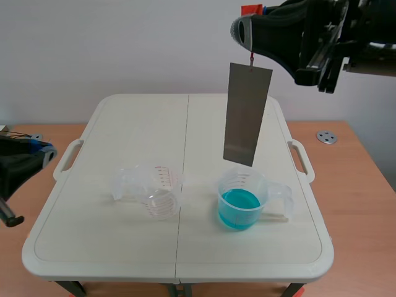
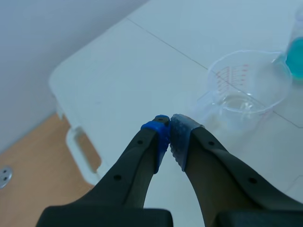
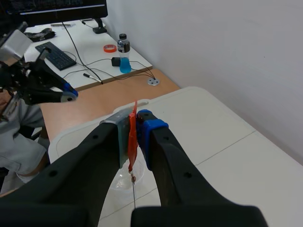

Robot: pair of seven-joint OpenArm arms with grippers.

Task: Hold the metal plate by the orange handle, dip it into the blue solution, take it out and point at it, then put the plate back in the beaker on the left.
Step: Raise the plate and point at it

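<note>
- The metal plate (image 1: 247, 114) hangs in the air over the counter (image 1: 124, 124). Its lower edge is just above the beaker (image 1: 250, 180) of blue solution (image 1: 238, 209), not in the liquid, and it leans slightly out of plumb.
- The right jaws, raised high, are clamped on the orange handle (image 3: 132, 137), a thin strip pressed between the pads. The left jaws are closed together on nothing, low beside the counter's left edge.
- The plate looks thin, stiff and light. It hangs from a fine link under the handle, so it will probably swing and twist with any quick move.
- The handle is the only sensible place to hold. It is narrow and flat, so the grip should sit square across its faces.
- Both beakers look like light clear plastic and could tip if the swinging plate knocks a rim. The clear beaker (image 1: 154, 189) on the left stands apart from the blue one.
- Only the scene view shows the whole plate and its place over the blue solution.
- The right wrist view shows the clamp on the handle close up, but only a thin line beneath it and not the plate's face.
- The left wrist view shows the closed pads, with the clear beaker ahead of them.
</note>
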